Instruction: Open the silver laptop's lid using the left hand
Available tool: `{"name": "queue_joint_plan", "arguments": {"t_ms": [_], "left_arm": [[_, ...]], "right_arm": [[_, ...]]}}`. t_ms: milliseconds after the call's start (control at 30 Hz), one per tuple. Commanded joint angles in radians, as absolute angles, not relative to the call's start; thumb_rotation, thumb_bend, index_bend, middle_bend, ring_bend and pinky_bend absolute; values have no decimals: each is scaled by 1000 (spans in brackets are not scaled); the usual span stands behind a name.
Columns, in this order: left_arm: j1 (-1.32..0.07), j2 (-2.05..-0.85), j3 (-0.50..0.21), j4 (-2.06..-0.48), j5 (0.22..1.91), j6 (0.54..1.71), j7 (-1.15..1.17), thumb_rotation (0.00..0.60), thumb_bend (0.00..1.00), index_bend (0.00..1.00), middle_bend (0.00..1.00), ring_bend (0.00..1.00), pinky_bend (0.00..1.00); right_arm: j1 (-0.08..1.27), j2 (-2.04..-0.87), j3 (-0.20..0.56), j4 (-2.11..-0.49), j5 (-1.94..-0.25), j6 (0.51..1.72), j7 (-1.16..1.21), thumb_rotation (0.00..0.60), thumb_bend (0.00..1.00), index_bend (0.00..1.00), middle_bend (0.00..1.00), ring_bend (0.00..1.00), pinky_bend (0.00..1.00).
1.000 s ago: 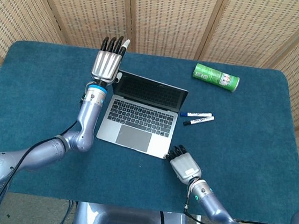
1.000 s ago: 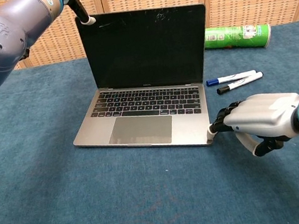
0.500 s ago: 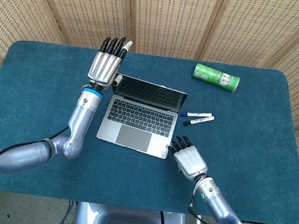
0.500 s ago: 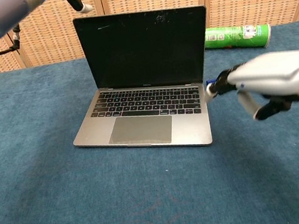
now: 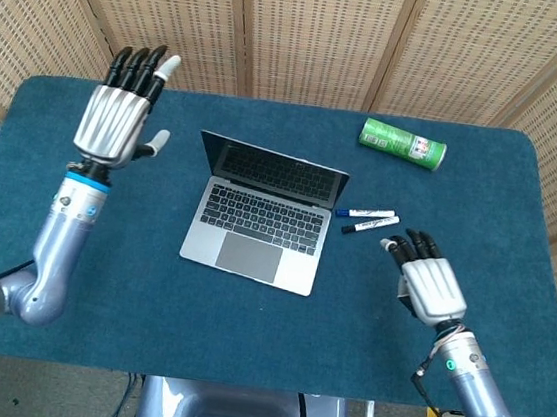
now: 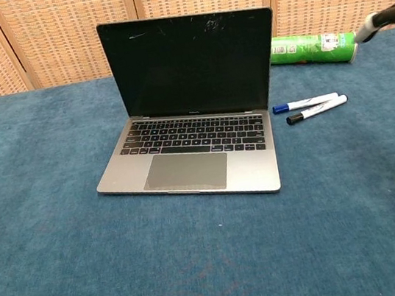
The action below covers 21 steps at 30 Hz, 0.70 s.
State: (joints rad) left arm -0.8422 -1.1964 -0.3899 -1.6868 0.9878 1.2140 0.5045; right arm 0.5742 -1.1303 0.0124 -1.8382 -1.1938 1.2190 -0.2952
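Observation:
The silver laptop stands in the middle of the blue table with its lid upright and its dark screen and keyboard showing. My left hand hovers well to the left of the laptop, fingers spread and straight, holding nothing. My right hand is to the right of the laptop, past the markers, fingers apart and empty. In the chest view only a fingertip of the right hand shows at the right edge.
A green can lies on its side at the back right. Two markers lie just right of the laptop. Wicker screens stand behind the blue table.
My left hand has left the lid's top left corner and swung away to the left. My right hand has moved from the laptop's front right corner out to the right. The lid stays upright.

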Motion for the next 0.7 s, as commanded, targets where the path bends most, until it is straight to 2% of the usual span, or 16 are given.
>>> {"name": "queue_joint_plan", "arguments": {"t_ms": [33, 100, 167, 200, 233, 300, 333, 367, 433, 600, 700], "left_arm": [[-716, -1120, -321, -1753, 1073, 1283, 376, 600, 313, 0, 0, 0, 0], [-646, -1101, -287, -1788, 1097, 1327, 308, 600, 313, 0, 0, 0, 0], [-571, -1093, -239, -1810, 1142, 1394, 269, 600, 311, 0, 0, 0, 0], [-543, -1091, -217, -1819, 1161, 1417, 253, 600, 307, 0, 0, 0, 0], [-505, -1088, -188, -1832, 1191, 1445, 227, 600, 304, 0, 0, 0, 0], [-437, -1077, -132, -1856, 1232, 1483, 180, 600, 286, 0, 0, 0, 0], [-396, -1071, -96, -1871, 1254, 1504, 160, 600, 279, 0, 0, 0, 0], [-368, -1070, -73, -1882, 1268, 1519, 151, 600, 272, 0, 0, 0, 0], [-331, -1065, -32, -1899, 1296, 1527, 149, 600, 268, 0, 0, 0, 0], [-253, -1098, 44, -1897, 1385, 1586, 186, 600, 268, 0, 0, 0, 0], [-207, -1136, 63, -1885, 1423, 1638, 191, 600, 269, 0, 0, 0, 0]], "right_arm": [[478, -1128, 8, -1681, -1281, 1308, -126, 600, 1000, 166, 179, 0, 54], [446, -1150, 5, -1615, -1308, 1353, -93, 600, 1000, 166, 157, 0, 54], [405, -1181, 2, -1552, -1338, 1419, -66, 600, 931, 166, 114, 0, 54], [387, -1192, -1, -1532, -1351, 1448, -55, 600, 793, 166, 88, 0, 54], [363, -1206, -5, -1511, -1376, 1490, -35, 600, 588, 158, 62, 0, 54], [324, -1226, -14, -1484, -1424, 1557, 8, 600, 251, 130, 27, 0, 47], [300, -1233, -19, -1479, -1450, 1594, 33, 600, 114, 110, 11, 0, 36], [283, -1238, -23, -1478, -1464, 1617, 49, 600, 59, 98, 5, 0, 25], [258, -1240, -32, -1488, -1480, 1636, 65, 600, 0, 78, 0, 0, 2], [211, -1247, -41, -1520, -1530, 1700, 63, 600, 0, 74, 0, 0, 0], [192, -1254, -45, -1533, -1559, 1726, 40, 600, 0, 74, 0, 0, 0]]}}
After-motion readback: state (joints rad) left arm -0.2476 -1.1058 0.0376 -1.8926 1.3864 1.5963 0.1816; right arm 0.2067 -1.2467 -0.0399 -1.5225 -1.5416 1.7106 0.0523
